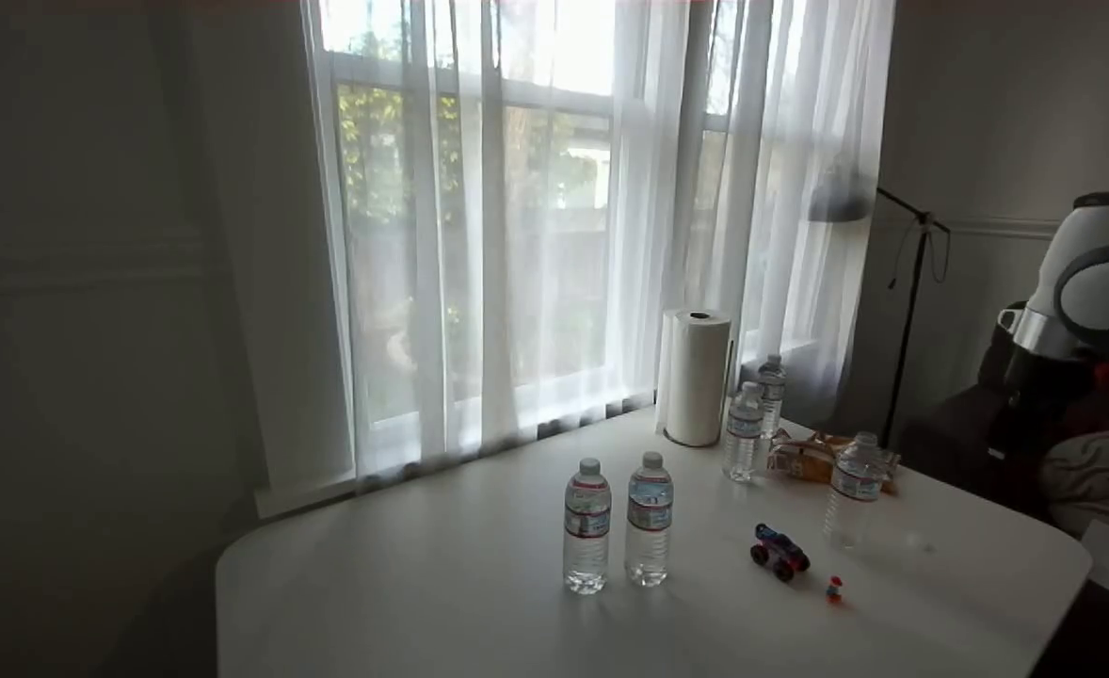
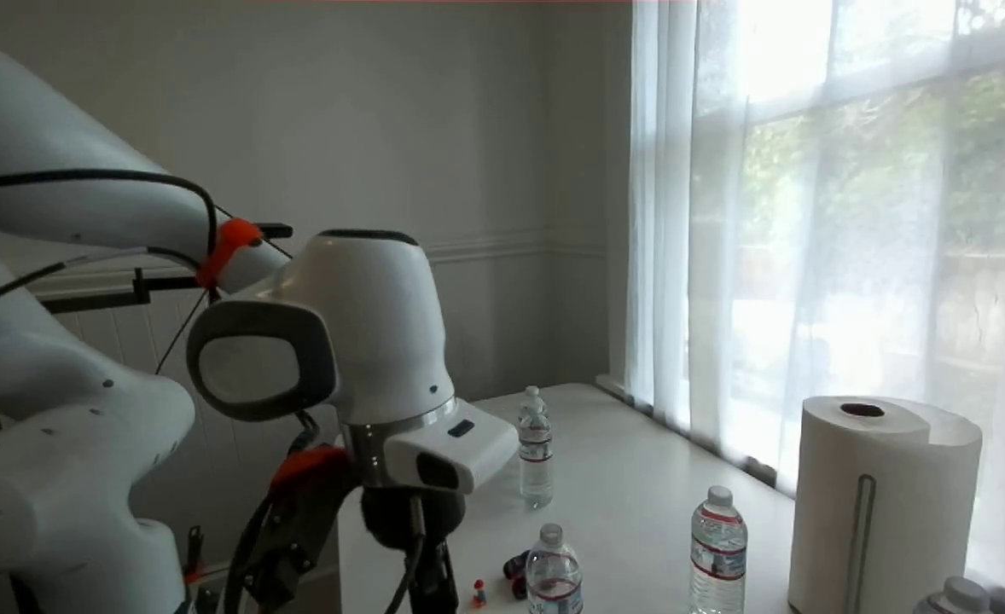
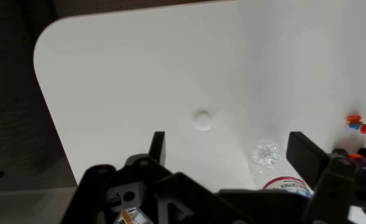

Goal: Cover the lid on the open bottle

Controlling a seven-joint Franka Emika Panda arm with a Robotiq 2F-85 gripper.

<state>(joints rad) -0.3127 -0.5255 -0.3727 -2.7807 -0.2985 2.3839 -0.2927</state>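
Hovering nearest: the hand (image 3: 228, 147), in the lower half of the wrist frame, its fingertips (image 3: 158, 144) spread well apart, nothing seen gripped.
Lid (image 3: 203, 121): seen loose on the surface (image 3: 124, 77), near the centre of the wrist frame, above the line of the fingertips and nearer the one at frame left.
Hand to lid: a shift toward the top of that frame and slightly left is judged to be needed; the outline being round, no turn seems called for.
Bottle (image 3: 265, 152): taken to be the open one; shown upright in both exterior views, its base seen lower than the lid and to its right in the wrist frame.
Bottle to hand: the bottle may be brushed by the fingertip at frame right if the hand is lowered unshifted.
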